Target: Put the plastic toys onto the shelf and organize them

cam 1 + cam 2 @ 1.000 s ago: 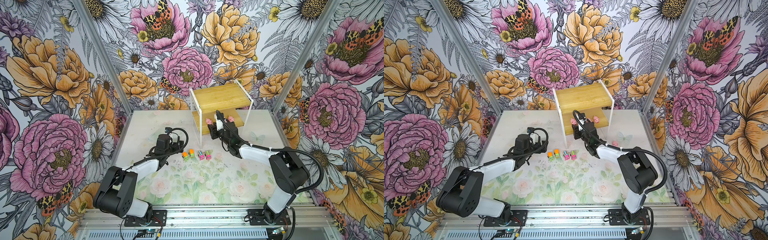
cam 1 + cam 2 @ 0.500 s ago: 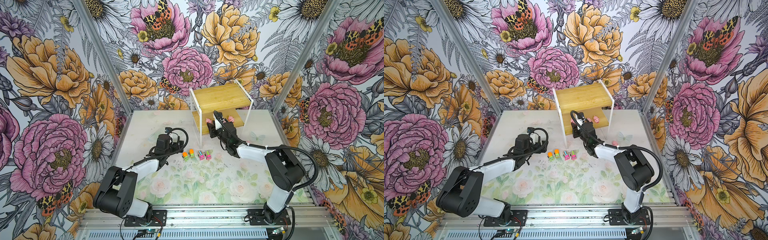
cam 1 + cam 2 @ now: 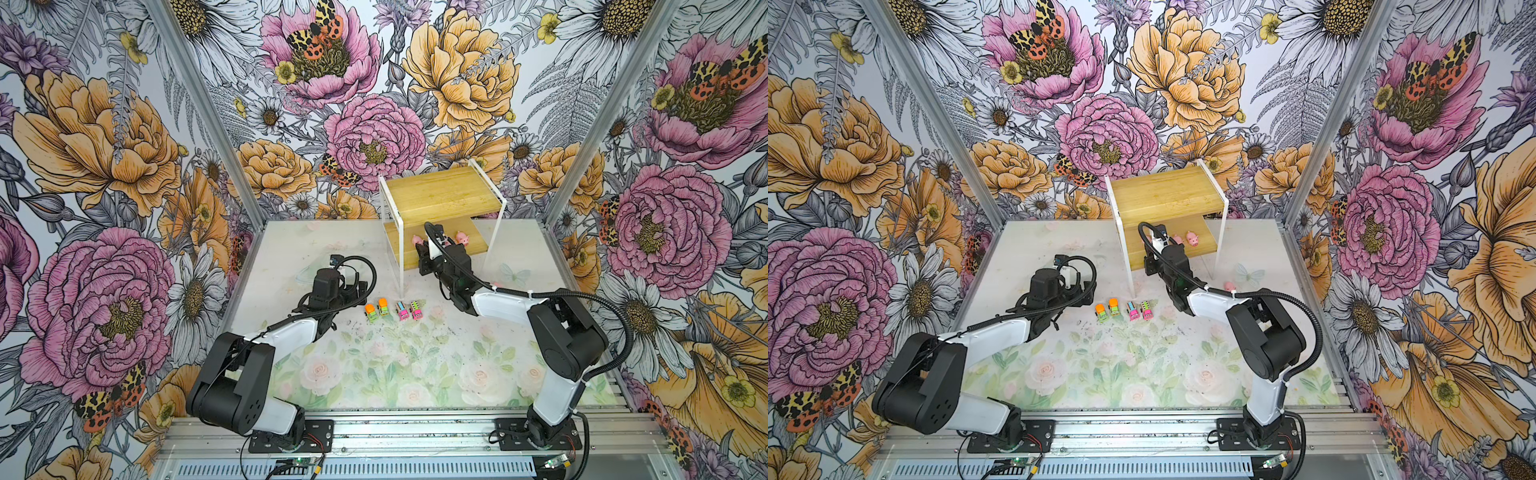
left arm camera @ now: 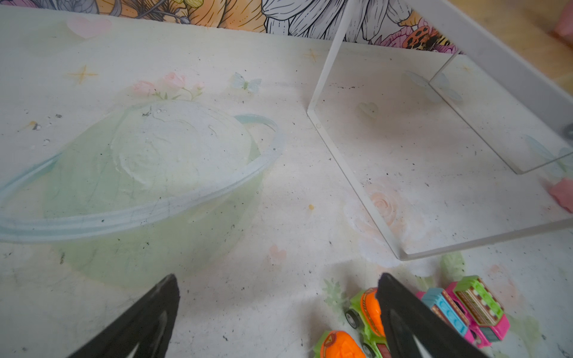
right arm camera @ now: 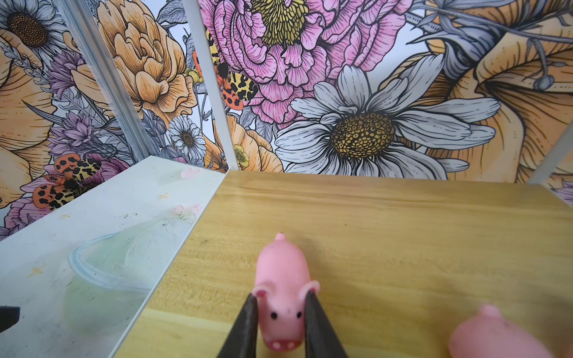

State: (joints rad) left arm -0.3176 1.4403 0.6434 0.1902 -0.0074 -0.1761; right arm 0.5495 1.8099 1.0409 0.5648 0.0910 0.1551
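Right gripper (image 5: 280,299) was over the lower yellowish wooden board (image 5: 403,235) of the two-tier shelf w/ white-and-clear frame (image 3: 440,195). Its fingers (image 5: 245,322) were clenched on the head of a tiny pink plastic pig (image 5: 282,269), snout toward the wrist cam. Couldn't tell if the pig touched the board. Second pink pig (image 5: 490,336) sat just beside it on the same board. Another pink pig (image 3: 1229,286) lay on the pale floral tabletop (image 3: 374,374) near the right arm. Left gripper (image 4: 277,279) was low over the tabletop, fingers spread wide, grasping nothing. Next to it, in one row: two green toy trucks w/ orange tops (image 3: 371,313), then two pink toy trucks w/ multicoloured tops (image 3: 402,311), all off the shelf.
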